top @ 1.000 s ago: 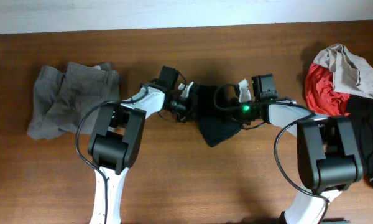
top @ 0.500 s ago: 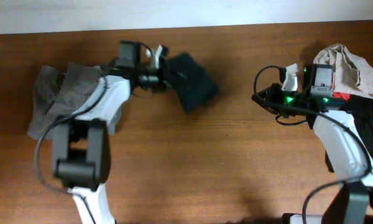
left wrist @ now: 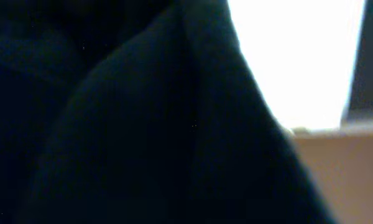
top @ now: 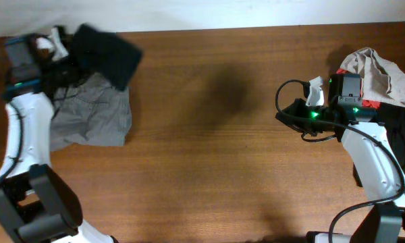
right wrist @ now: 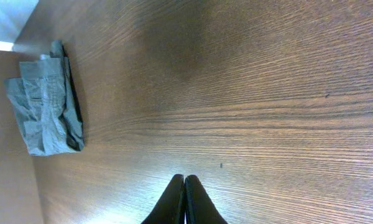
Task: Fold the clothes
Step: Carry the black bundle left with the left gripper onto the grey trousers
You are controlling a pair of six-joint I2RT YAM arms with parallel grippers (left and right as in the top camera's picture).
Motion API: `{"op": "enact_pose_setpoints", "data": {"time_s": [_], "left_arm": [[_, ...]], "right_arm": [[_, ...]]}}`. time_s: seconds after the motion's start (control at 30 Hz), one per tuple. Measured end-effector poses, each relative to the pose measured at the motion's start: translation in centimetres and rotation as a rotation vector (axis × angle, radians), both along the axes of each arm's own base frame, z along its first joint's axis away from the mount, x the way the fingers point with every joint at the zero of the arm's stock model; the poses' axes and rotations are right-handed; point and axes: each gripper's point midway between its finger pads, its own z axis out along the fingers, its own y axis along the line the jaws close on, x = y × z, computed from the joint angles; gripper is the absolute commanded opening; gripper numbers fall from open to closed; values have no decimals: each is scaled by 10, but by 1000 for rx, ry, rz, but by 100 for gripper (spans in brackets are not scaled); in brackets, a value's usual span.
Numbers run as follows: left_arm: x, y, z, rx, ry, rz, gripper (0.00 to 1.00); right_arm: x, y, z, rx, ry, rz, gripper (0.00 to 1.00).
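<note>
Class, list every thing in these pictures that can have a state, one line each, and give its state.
black garment: folded small, gripped at one edge, over the far end of the grey trousers.
grey trousers: folded, lying on the table, left side.
pile of clothes: unfolded, heaped at the right edge.
left gripper: shut on the black garment.
right gripper: shut, empty, over bare wood.

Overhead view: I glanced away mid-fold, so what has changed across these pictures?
The left fingers carried the folded black garment from the middle leftward, now over the grey trousers. The right fingers drew back from it toward the clothes pile, shut and empty. The trousers and pile stayed put.
</note>
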Motion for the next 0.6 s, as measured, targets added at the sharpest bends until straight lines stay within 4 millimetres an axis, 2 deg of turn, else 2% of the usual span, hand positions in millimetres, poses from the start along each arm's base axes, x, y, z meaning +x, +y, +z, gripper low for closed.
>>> {"op": "enact_pose_setpoints", "data": {"time_s": [0.17,0.3,0.37,0.6], "left_arm": [[-3,35,-13,42,56,115,0],[-5,51,-31,55,113,166,0],[-6,55,-50,44,173,178,0],[-16,63,-156,-16,436,193,1]], "right_arm": [[-2,-2,-3,-16,12,-2,5],[-5,-3,-5,-20,26,-4,5],[-6,-3,-5,-20,31,-4,5],[-13,-2,-8,-21,63,1,4]]}}
